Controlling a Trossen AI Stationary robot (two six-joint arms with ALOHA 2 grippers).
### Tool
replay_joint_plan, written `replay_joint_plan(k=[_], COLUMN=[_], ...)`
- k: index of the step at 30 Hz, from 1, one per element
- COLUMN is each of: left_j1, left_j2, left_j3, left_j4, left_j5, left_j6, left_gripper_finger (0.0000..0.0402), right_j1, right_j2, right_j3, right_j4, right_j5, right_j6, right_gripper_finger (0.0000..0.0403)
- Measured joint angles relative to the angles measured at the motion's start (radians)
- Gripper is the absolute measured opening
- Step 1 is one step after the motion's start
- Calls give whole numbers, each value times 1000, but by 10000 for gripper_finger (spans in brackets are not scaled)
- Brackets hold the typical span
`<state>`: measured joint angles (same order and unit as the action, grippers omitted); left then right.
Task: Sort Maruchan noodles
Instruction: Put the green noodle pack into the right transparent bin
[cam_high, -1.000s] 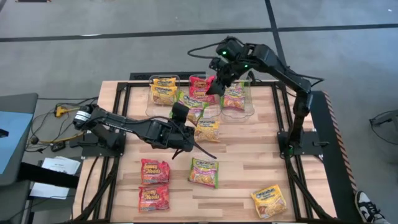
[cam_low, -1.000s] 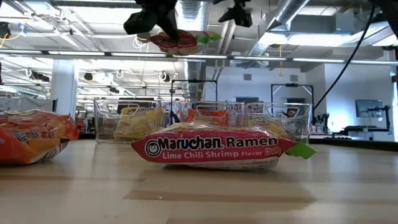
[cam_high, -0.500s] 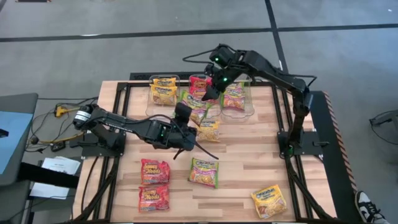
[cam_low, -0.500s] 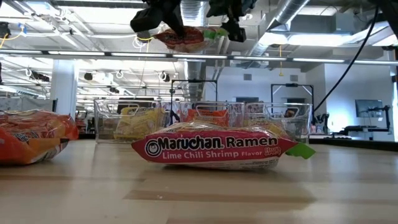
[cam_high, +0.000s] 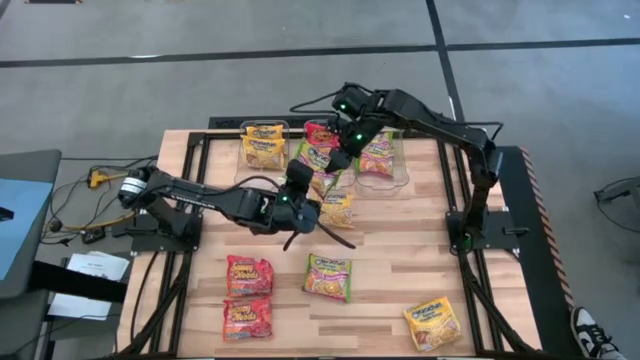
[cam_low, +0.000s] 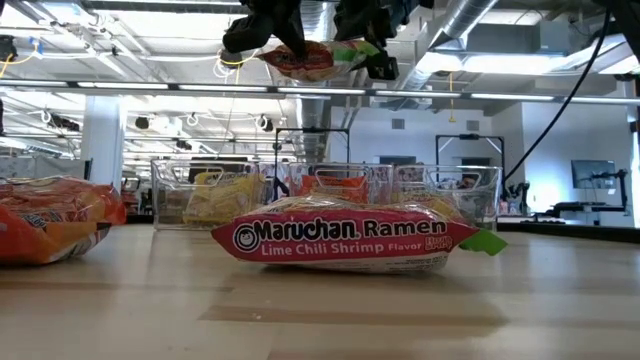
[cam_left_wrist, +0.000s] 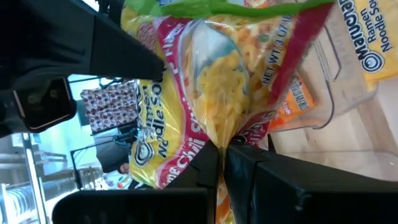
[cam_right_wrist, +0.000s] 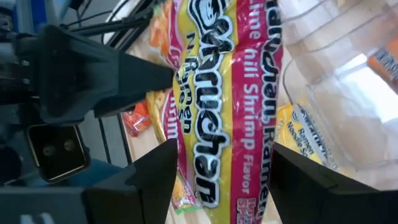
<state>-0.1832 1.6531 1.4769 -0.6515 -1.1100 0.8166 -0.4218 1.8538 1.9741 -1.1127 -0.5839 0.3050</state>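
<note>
A pink, yellow and green lime chili shrimp Maruchan noodles packet (cam_high: 318, 166) hangs in the air over the table's middle, just before the clear bins. My left gripper (cam_high: 300, 184) is shut on it, reaching from the table's left. My right gripper (cam_high: 338, 157) comes from the far right and is open, one finger on either side of the same packet (cam_right_wrist: 230, 93). In the low view the packet (cam_low: 312, 60) sits high above the table between the two grippers. Several other packets lie flat on the wood. My left gripper pinches a puckered edge of the packet (cam_left_wrist: 217, 135) between its two shut fingers (cam_left_wrist: 249, 171). It comes nearly level from the table's left. The packet reaches out beyond the fingertips, lifted clear of the table. My right gripper's fingers (cam_right_wrist: 155, 171) flank the packet's two long sides; I cannot tell whether they touch it.
Three clear bins (cam_high: 398, 172) stand in a row at the far edge with yellow, red and pink packets inside. On the table lie a yellow packet (cam_high: 335, 209), a lime packet (cam_high: 328, 276), two red ones (cam_high: 248, 276) and a yellow one (cam_high: 433, 322).
My right gripper has come down and toward the table's left and near side, from above the bins to the packet held by my left gripper; its open fingers now stand around the packet. The packet stays aloft in the left gripper.
</note>
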Motion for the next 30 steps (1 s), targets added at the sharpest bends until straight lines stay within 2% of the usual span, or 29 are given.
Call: replay_joint_plan(k=[4, 11, 15, 17, 22, 30], left_j1=[6, 6, 12, 21, 50, 61], left_j2=[0, 0, 0, 0, 0, 0], left_j3=[0, 0, 0, 0, 0, 0], left_j4=[12, 14, 12, 7, -2, -6], left_j5=[7, 38, 44, 70, 107, 108], left_j6=[3, 2, -6, -6, -10, -94], left_gripper_finger=[0, 0, 0, 0, 9, 75], right_j1=[10, 8, 14, 17, 22, 14], right_j2=[0, 0, 0, 0, 0, 0], right_j3=[-1, -1, -1, -1, -1, -1], right_j4=[2, 9, 10, 10, 14, 18], right_j5=[1, -2, -5, 0, 16, 41], right_j6=[1, 3, 3, 2, 41, 54], right_gripper_finger=[217, 88, 39, 29, 33, 29])
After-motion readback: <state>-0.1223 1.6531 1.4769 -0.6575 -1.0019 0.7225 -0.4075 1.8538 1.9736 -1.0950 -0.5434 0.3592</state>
